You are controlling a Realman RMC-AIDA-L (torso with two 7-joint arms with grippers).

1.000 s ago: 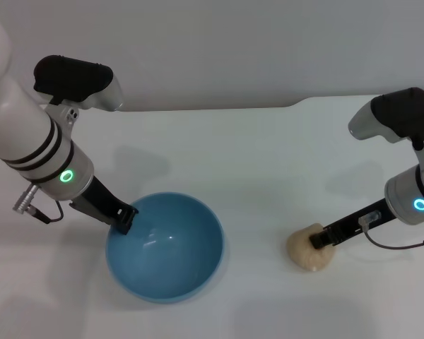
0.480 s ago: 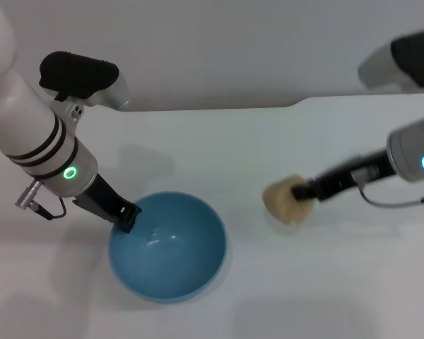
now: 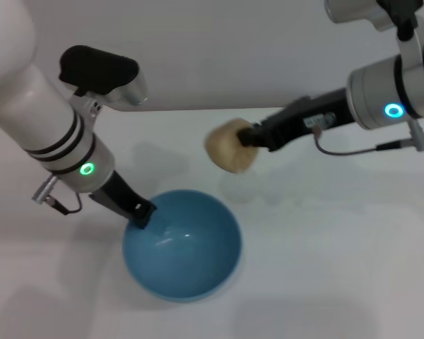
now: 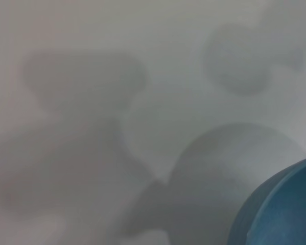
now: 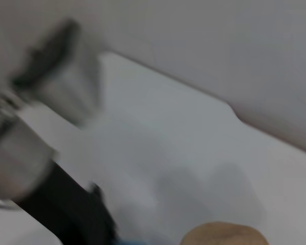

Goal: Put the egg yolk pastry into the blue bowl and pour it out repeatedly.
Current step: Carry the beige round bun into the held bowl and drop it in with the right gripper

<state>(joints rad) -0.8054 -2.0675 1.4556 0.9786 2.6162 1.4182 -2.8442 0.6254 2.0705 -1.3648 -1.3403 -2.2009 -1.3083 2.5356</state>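
In the head view the tan egg yolk pastry (image 3: 230, 145) hangs in the air above the table, just beyond the far right of the blue bowl (image 3: 182, 246). My right gripper (image 3: 249, 137) is shut on the pastry, its dark arm reaching in from the right. The pastry's top shows at the edge of the right wrist view (image 5: 225, 235). My left gripper (image 3: 140, 212) is shut on the bowl's left rim. A slice of the bowl's rim (image 4: 285, 209) shows in the left wrist view.
The white table (image 3: 325, 254) runs to a far edge with a step near its right part (image 3: 297, 106), and a plain wall stands behind. My left arm (image 5: 25, 168) shows blurred in the right wrist view.
My right gripper has lifted the pastry off the table at the right and carried it left and up toward the bowl. The left arm and bowl have shifted slightly right.
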